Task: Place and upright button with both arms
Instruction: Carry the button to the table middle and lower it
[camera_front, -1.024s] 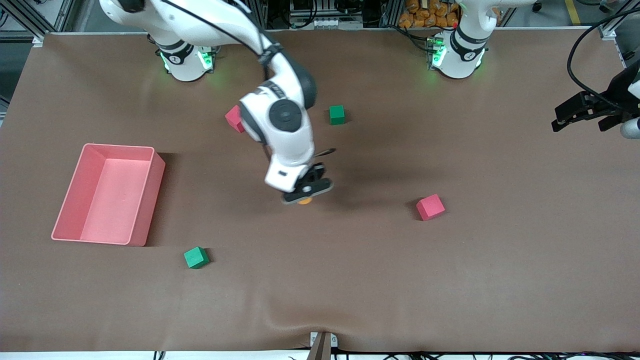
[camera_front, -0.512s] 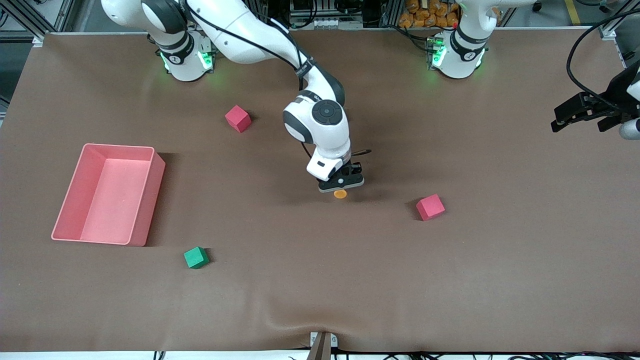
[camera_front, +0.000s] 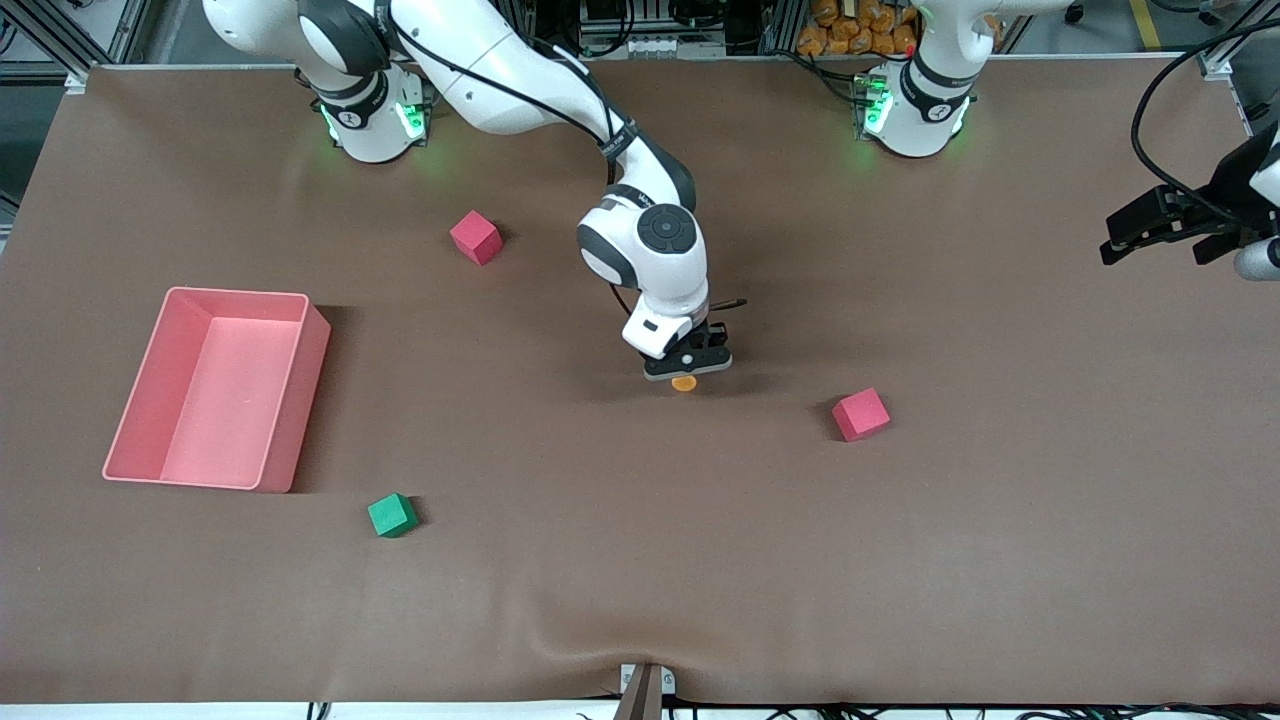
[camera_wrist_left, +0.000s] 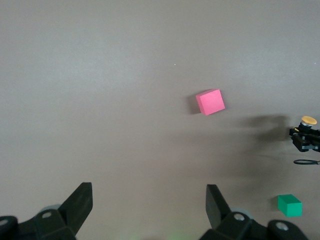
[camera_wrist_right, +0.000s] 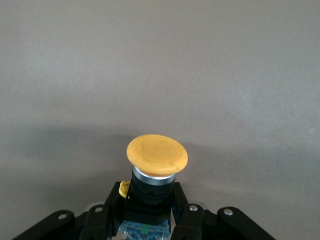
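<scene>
Button (camera_front: 684, 383) clamped by its black body in right gripper (camera_front: 687, 366), jaws closed on it, orange cap sticking out sideways, low over mid-tabletop (camera_front: 640, 600). Best lowered gently and released only once settled, so no rolling before uprighting. Left gripper (camera_front: 1165, 222) waiting over its own end of tabletop, fingers spread wide, holding nothing. Counted near to far: one green cube (camera_front: 391, 515), one pink tray (camera_front: 140, 440), two pink-red cubes (camera_front: 860, 414) (camera_front: 476, 237), another green cube.
</scene>
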